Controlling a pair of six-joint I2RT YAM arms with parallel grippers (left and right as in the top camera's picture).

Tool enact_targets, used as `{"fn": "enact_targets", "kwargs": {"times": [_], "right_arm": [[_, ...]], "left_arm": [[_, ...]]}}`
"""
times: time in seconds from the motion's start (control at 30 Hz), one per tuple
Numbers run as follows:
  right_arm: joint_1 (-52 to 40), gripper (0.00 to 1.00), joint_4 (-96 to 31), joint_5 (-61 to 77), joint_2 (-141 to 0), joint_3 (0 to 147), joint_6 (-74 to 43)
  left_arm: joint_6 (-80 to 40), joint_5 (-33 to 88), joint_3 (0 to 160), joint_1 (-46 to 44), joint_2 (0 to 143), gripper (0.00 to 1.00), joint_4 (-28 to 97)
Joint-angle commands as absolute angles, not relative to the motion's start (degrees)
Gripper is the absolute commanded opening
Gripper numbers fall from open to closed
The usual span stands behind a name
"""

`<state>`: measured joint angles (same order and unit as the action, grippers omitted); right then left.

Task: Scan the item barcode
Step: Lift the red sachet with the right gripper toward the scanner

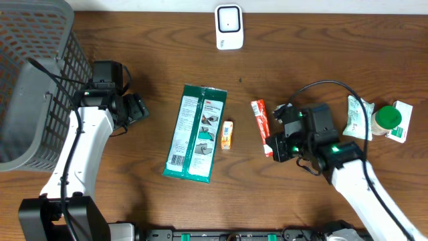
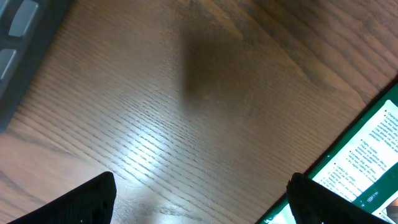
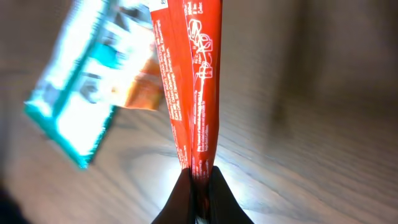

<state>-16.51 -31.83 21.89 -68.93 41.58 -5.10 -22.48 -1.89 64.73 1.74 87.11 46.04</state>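
Red packet [image 1: 260, 120], right of the bench's middle, pinched at its near end by the right pincer [image 1: 275, 148], likely for lifting toward the white scanner [image 1: 228, 27] at the far edge; left pincer [image 1: 137, 108] spread.

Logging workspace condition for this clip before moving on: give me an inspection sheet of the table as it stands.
Surface: brown wood-grain table, nothing spilled.
Job's things: long red foil packet, pinched at one end; white boxy device, likely the scanner, at the far edge.
Clutter: flat green-and-white pack; small orange box beside it; white-and-green sachets and green-capped bottle at the right.
Grippers: left gripper open, empty; right gripper shut on the packet.
Cables: black cable looped over the right arm; another along the left arm.
Surroundings: grey mesh basket at the left.
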Motion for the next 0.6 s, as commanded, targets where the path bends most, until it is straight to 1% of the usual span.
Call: {"fn": "enact_targets", "kwargs": {"times": [0.0,0.37,0.57], "right_arm": [[-16.38,0.01,-31.97,27.14,-65.17,41.39,-2.66],[-16.32,0.01,-34.79,28.21,-64.51,43.97,-2.7],[-15.73,0.01,-41.82,29.95,-64.9,49.84,0.05]], "left_arm": [[-22.35,-2.83,65.01,1.91,86.96,0.89,46.02],[-22.35,-2.81,65.01,1.91,86.96,0.89,46.02],[-22.35,-2.83,65.01,1.91,86.96,0.89,46.02]]}}
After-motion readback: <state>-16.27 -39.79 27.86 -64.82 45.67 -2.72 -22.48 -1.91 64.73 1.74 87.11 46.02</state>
